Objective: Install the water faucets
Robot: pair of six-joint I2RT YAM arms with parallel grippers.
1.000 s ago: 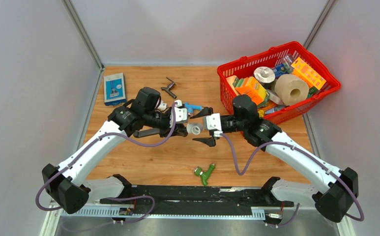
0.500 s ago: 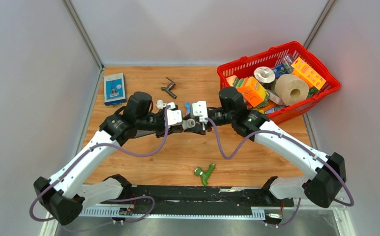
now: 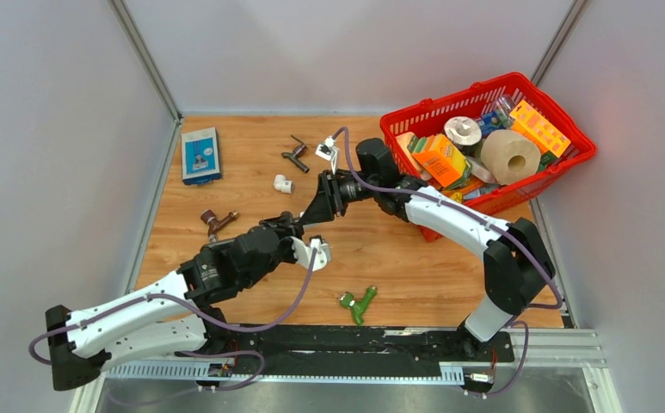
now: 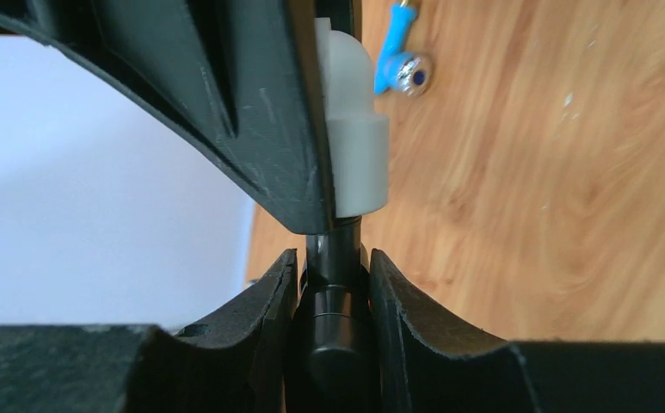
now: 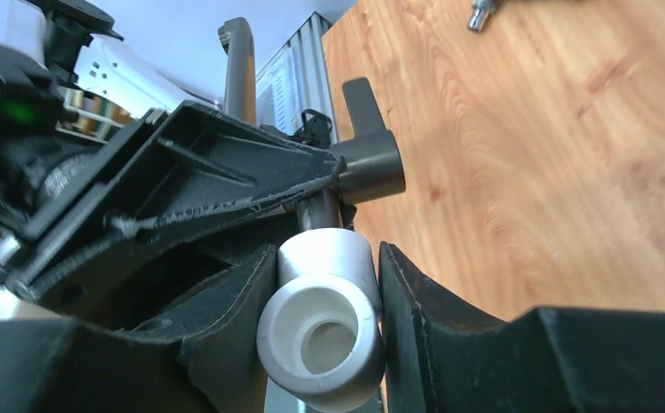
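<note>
OVERHEAD VIEW: A wooden table with a warm, streaked grain fills the middle of the frame, hemmed on three sides by plain pale-grey walls. Two slanting metal posts mark the rear corners, at upper left and upper right. A black rail runs along the table's near edge at the bottom of the frame, with a slotted light-coloured strip just below it. Lighting is soft and even, throwing only faint shadows on the boards; a reddish glow tints the right-hand wall.
</note>
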